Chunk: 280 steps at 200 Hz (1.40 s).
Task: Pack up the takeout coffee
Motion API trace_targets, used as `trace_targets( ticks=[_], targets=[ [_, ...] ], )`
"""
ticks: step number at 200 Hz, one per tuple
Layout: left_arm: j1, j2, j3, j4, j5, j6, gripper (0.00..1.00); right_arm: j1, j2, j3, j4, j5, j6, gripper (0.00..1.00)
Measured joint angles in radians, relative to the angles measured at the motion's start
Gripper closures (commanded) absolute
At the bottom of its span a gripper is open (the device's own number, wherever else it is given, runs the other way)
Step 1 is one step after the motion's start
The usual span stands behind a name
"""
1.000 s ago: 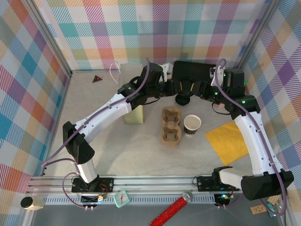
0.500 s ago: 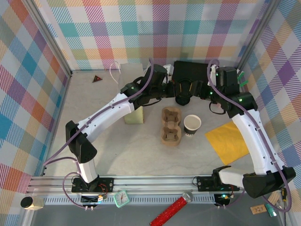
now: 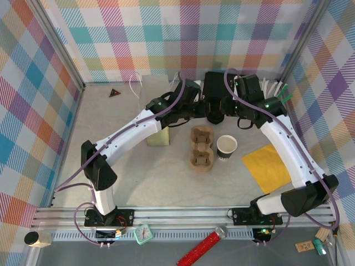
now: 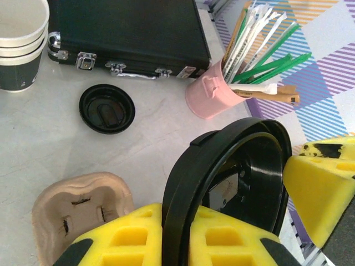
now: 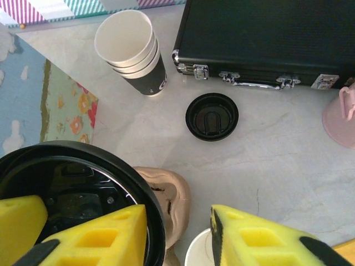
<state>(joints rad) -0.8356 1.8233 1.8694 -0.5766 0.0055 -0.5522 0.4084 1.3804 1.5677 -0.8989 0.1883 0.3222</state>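
The left pincer (image 4: 180, 238) is pinching a black lid (image 4: 249, 160) by its rim, holding it lifted above the table (image 3: 166, 177), just on the near side of a black case (image 5: 266, 39). The right pincer (image 5: 180, 238) is facing it from the other side with its fingers spread. The lid's rim is sitting in the gap between them, close against one finger, though I cannot tell whether the two are touching. The dark paper cup (image 3: 226, 147), its top open, is standing upright on the table just right of the cardboard cup carrier (image 3: 202, 148), nearer the arm bases than both pincers. A second lid (image 5: 212, 116) is lying flat on the table near the case, with a stack of paper cups (image 5: 133, 52) close by and a pink pot of straws (image 4: 213, 97) at the case's other end.
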Motion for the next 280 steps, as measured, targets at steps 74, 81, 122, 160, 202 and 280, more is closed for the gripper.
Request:
trace_targets(
  ticks=[74, 81, 122, 160, 202, 280],
  targets=[
    [0.000, 0.000, 0.000, -0.002, -0.006, 0.000, 0.87, 0.014, 0.020, 0.022, -0.011, 0.001, -0.006, 0.68],
    [0.000, 0.001, 0.000, -0.004, -0.009, 0.000, 0.87, 0.017, 0.023, 0.022, -0.011, 0.002, -0.006, 0.67],
    [-0.001, 0.001, 0.008, -0.012, -0.011, 0.002, 0.87, 0.025, 0.024, 0.022, -0.013, -0.010, -0.014, 0.63],
    [-0.001, 0.001, 0.026, -0.016, -0.011, 0.004, 0.87, 0.035, 0.023, 0.018, -0.021, -0.016, -0.017, 0.68],
    [-0.003, 0.001, 0.026, -0.017, -0.008, 0.004, 0.87, 0.037, 0.023, 0.018, -0.034, -0.011, -0.017, 0.81],
    [-0.006, 0.002, 0.026, -0.023, -0.003, 0.011, 0.55, 0.037, 0.035, 0.018, -0.038, -0.007, -0.005, 1.00]
  ],
)
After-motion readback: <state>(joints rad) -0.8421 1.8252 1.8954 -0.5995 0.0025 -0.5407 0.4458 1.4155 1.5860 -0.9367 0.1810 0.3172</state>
